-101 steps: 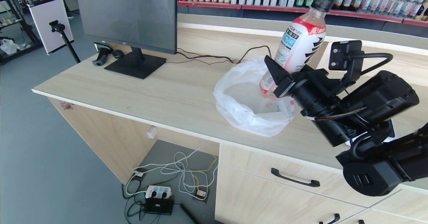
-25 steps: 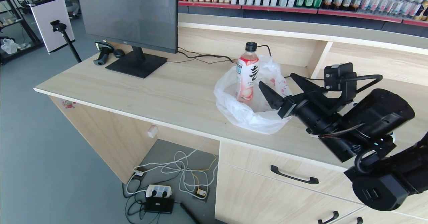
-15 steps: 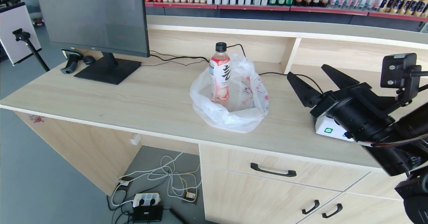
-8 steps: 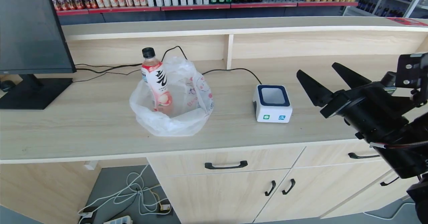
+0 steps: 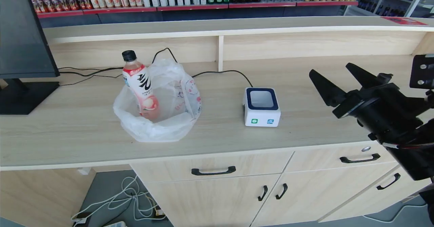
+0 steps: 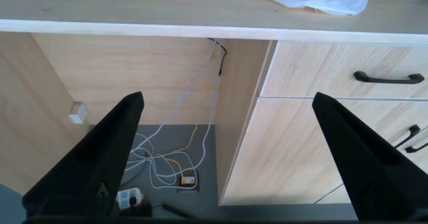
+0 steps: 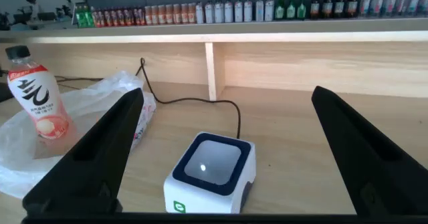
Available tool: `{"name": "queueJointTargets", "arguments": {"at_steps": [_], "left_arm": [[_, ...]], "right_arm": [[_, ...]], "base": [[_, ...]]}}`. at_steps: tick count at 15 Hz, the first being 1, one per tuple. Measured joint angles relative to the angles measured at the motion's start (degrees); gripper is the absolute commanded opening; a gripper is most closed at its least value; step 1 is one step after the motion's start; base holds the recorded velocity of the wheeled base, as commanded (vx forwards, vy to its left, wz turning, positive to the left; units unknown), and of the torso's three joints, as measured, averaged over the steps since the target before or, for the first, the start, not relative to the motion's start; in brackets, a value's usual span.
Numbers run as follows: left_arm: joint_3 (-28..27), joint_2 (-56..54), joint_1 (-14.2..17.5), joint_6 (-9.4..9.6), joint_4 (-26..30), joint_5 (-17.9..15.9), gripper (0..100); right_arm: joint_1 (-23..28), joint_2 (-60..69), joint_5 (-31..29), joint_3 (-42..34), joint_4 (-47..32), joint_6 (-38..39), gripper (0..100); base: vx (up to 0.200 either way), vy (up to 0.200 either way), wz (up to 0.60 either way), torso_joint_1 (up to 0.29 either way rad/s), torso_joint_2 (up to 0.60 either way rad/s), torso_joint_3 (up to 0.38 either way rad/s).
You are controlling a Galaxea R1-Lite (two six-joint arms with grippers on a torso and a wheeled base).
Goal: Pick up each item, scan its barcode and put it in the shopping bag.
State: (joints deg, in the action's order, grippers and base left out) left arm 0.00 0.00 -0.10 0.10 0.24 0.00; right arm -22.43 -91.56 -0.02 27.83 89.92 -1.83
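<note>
Looking near first, your left gripper (image 6: 226,100) hangs spread below the counter (image 5: 51,142) edge. Your right gripper (image 5: 329,68), jaws released, floats right of the scanner (image 5: 261,106), bare counter between. Farther left, the bottle (image 5: 139,84), earlier gripped, stands in the shopping bag (image 5: 162,128).

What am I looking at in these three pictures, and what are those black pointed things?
This is a two-armed robot at a shop counter. The wide picture comes from a camera on its head; the other two come from cameras on its wrists. The black pointed shapes are the arms' jaws, its grasping parts. Both pairs stand open and hold nothing. On the counter are a white plastic shopping bag with a drink bottle standing in it, a small white barcode scanner beside the bag, and a monitor on the robot's left. The left wrist camera looks at the drawers and at cables on the floor.
</note>
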Motion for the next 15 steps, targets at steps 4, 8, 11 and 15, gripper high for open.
{"name": "queueJointTargets", "arguments": {"at_steps": [4,8,11,15], "left_arm": [[0.00,0.00,0.05,0.00,0.02,0.00,100],[0.00,0.00,0.02,0.00,0.00,0.00,100],[0.00,0.00,-0.01,-0.02,0.00,0.00,100],[0.00,0.00,0.05,0.00,0.00,0.00,100]], "right_arm": [[0.06,0.16,0.02,-0.13,0.00,0.06,100],[0.02,0.99,0.02,0.15,0.00,0.09,100],[0.02,1.68,0.02,-0.11,0.02,0.00,100],[0.02,1.95,0.02,-0.30,0.02,0.00,100]], "base": [[0.000,-0.200,0.00,0.001,0.00,0.002],[0.000,-0.200,0.00,0.002,0.00,0.005],[0.000,-0.200,0.00,0.002,0.00,0.005],[0.000,-0.200,0.00,0.001,0.00,0.000]]}}
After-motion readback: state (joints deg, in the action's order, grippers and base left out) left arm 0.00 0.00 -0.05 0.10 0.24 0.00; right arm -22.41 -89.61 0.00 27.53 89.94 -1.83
